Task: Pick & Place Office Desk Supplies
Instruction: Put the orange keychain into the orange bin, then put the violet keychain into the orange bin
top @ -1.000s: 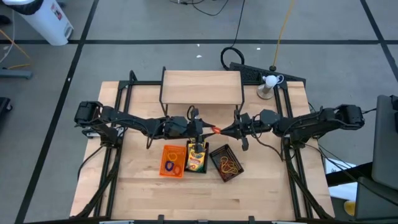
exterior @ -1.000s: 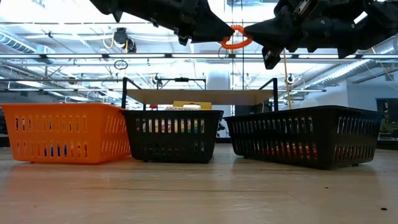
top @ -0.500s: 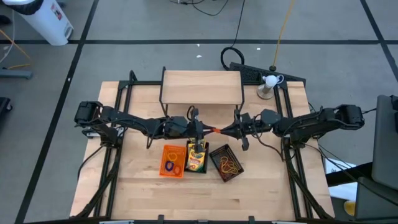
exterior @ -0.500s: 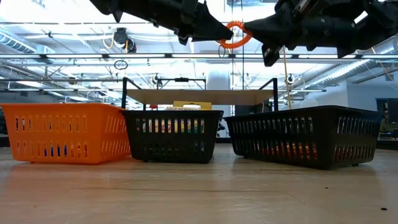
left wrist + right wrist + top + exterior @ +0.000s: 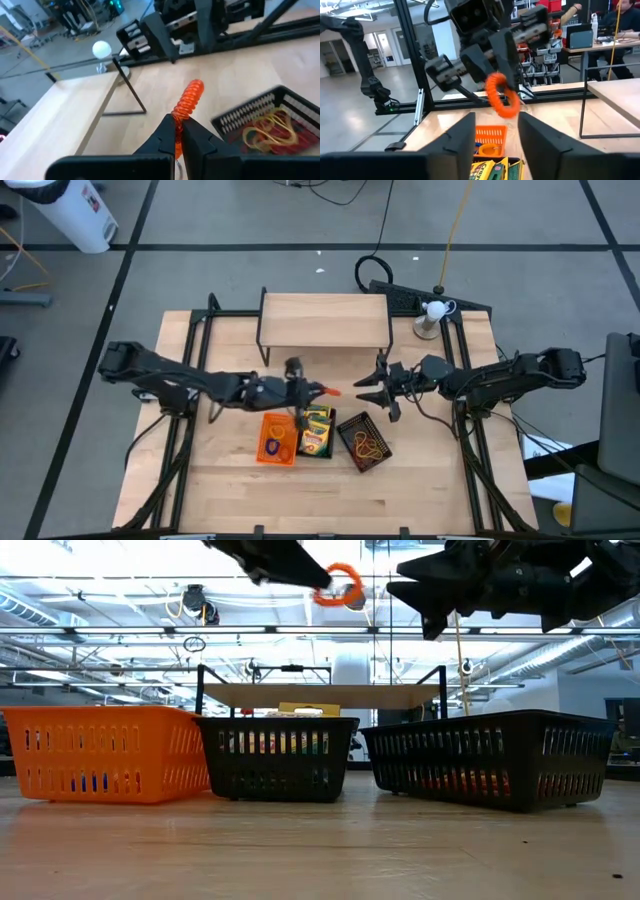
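Observation:
An orange coiled loop [image 5: 328,392] hangs in the air above the trays, with my left gripper [image 5: 318,391] shut on it. My right gripper [image 5: 364,392] stands open just to the loop's right, apart from it. Below stand three mesh trays side by side. The orange tray [image 5: 262,450] holds rubber-band loops. The middle black tray [image 5: 331,421] holds yellow-and-green crayon boxes [image 5: 316,432]. The right black tray [image 5: 384,456] holds tan and red rubber bands [image 5: 265,132]. My left gripper pinches the orange coil's near edge [image 5: 178,113] between its two fingertips [image 5: 167,129]. The fingers come nearly level from the table's left, tipped slightly down. The loop [image 5: 340,586] sticks out beyond the fingertips, lifted clear, high above the trays.
A raised wooden shelf [image 5: 324,320] on a black frame stands at the table's far middle. A small stand with a white ball [image 5: 432,315] sits at the far right. Bare wood lies in front of the trays [image 5: 320,500].
My left gripper has shut on the orange loop, which my right gripper was holding. My right gripper has then opened and let go. My left gripper has drawn the loop toward the table's left and a little upward, away from my right gripper, which has stayed in place.

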Controlling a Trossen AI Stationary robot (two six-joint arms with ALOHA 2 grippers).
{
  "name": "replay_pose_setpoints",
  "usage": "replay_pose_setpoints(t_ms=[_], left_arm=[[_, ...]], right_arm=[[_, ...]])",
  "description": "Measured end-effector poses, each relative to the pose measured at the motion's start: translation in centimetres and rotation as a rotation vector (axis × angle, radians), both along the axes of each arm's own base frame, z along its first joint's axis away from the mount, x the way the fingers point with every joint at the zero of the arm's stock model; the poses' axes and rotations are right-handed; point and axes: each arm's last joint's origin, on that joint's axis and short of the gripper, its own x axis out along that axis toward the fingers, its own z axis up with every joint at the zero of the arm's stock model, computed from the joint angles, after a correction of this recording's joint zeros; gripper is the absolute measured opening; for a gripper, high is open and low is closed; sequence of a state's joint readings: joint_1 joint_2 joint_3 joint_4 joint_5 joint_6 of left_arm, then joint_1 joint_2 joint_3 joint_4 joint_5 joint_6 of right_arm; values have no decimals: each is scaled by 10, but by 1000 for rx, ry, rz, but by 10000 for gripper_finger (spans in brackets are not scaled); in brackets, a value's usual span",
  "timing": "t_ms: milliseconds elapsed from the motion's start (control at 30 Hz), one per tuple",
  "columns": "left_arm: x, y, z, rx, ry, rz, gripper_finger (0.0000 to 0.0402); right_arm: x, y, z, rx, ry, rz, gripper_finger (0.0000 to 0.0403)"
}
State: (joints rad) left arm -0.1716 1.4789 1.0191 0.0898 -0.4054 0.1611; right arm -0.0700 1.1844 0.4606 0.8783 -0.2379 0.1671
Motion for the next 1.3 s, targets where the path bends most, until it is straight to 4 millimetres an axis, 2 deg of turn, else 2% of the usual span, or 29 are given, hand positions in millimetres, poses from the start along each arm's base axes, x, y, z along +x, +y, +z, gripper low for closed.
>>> replay_pose_setpoints(t_ms=[233,500,800,1133,1300], left_arm=[[-48,-34,13,-120,150,-51,7],[-88,-60,-8,-454,457,55,6],[-91,-70,-17,-591,539,98,32],[-88,-62,-17,-714,543,165,127],[-84,-54,-16,-615,462,238,172]], right_arm=[[0,0,0,-49,-9,-4,198],[0,0,2,-106,-42,-10,211],[-1,-3,3,-103,-48,-26,205],[-1,-3,3,-101,-47,-26,204],[-1,-3,4,-102,-59,-30,207]])
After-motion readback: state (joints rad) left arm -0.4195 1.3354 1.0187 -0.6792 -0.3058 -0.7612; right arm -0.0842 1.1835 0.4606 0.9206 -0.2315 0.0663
